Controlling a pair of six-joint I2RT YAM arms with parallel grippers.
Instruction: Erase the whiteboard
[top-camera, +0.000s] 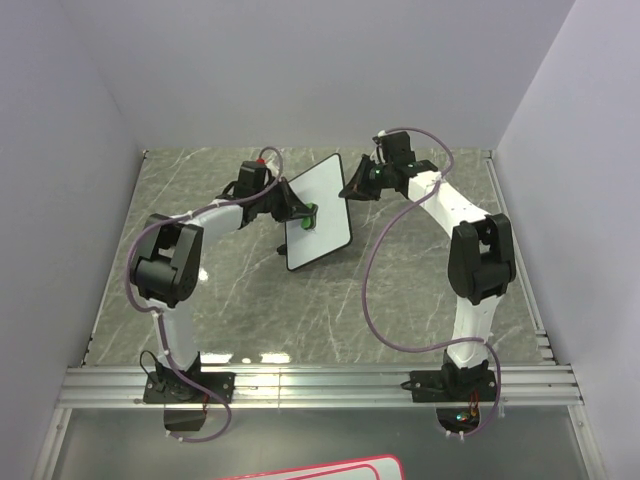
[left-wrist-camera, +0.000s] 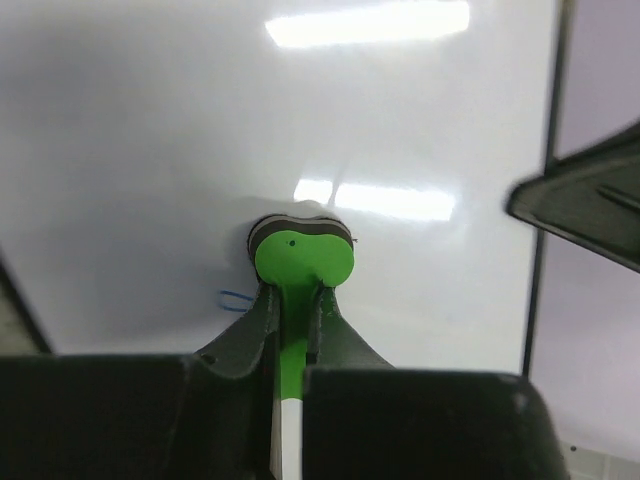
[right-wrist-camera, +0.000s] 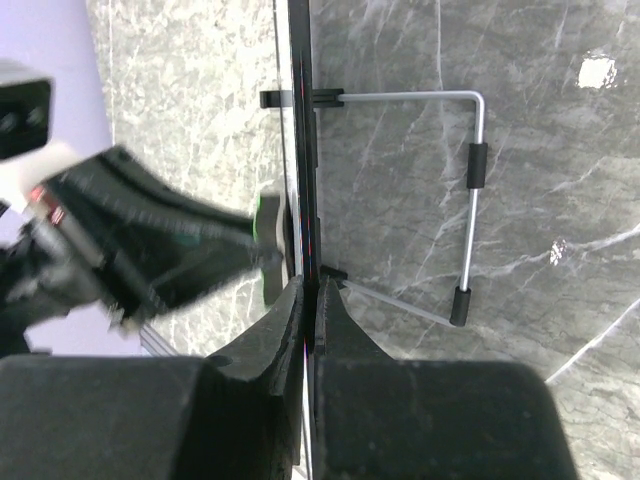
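The whiteboard (top-camera: 322, 222) stands tilted on the table's middle, propped up by its wire stand (right-wrist-camera: 475, 170). My right gripper (top-camera: 352, 187) is shut on the board's thin black rim (right-wrist-camera: 300, 150), with its fingers (right-wrist-camera: 312, 290) clamping the edge. My left gripper (top-camera: 298, 213) is shut on a green eraser (left-wrist-camera: 302, 262), its jaws pinching the green stem (left-wrist-camera: 293, 300). The eraser's dark pad presses against the white face (left-wrist-camera: 200, 150). A small blue scribble (left-wrist-camera: 235, 298) shows just left of the eraser. In the right wrist view the left gripper (right-wrist-camera: 150, 240) comes in from the left.
The grey marble tabletop (top-camera: 240, 300) lies inside pale walls on three sides. Aluminium rails (top-camera: 320, 382) run along the near edge by both arm bases. A pink-edged white panel (top-camera: 320, 468) pokes in at the bottom.
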